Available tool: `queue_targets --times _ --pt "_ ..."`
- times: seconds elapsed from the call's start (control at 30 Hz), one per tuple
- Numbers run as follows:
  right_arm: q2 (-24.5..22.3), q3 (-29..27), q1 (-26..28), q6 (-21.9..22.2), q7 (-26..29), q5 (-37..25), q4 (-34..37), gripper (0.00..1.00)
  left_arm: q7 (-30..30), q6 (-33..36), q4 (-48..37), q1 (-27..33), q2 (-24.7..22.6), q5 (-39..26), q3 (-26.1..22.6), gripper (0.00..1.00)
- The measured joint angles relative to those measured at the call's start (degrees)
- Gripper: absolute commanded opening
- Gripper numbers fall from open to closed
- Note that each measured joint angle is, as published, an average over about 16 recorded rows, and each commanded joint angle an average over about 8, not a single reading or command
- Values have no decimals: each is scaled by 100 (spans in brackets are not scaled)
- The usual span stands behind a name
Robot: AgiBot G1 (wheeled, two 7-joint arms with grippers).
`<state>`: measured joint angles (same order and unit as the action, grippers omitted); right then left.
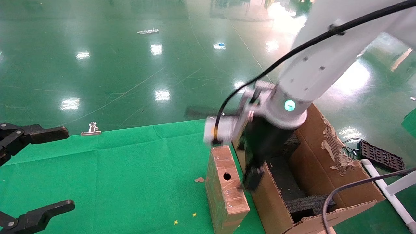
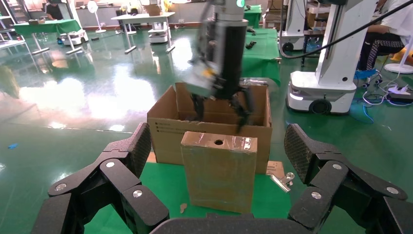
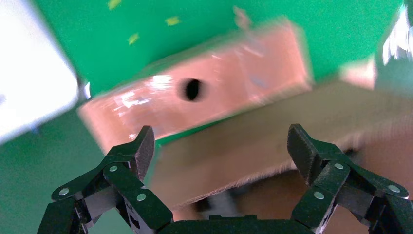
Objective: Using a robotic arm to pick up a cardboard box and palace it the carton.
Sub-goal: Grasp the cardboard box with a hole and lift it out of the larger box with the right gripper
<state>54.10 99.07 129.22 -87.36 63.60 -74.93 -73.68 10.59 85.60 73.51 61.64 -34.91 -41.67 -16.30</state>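
Right end effector is spread wide, gripping nothing, hanging over the carton wall. The cardboard box stands upright just beside it on the tabletop, probably so it's easy to pinch.

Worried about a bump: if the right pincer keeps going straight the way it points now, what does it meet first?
Probably the near wall of the carton: the open right pincer points down at its rim, with the cardboard box just beyond. Depth is unclear, so it could instead slip inside onto the black foam.
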Motion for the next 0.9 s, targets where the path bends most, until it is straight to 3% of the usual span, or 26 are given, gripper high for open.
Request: queue_targets --times 0.27,0.57,0.63,0.8,0.83,0.9 --pt "-114 72 -230 38 1597 588 911 100 -2 -1 0 1 1 2 -3 100" --pt "75 163 -602 16 1876 846 1758 100 -3 -3 0 1 3 5 -7 100" --pt "127 188 -652 32 1875 826 1835 86 -4 -3 0 2 3 5 -8 100" --pt "222 244 -724 88 1897 743 1892 24 -5 -4 0 2 4 7 -10 98" --pt "231 253 -728 98 1906 725 1884 12 -5 -4 0 2 4 7 -10 94" --pt "242 270 -732 118 1926 689 1852 1 -5 -5 0 2 5 7 -11 78"
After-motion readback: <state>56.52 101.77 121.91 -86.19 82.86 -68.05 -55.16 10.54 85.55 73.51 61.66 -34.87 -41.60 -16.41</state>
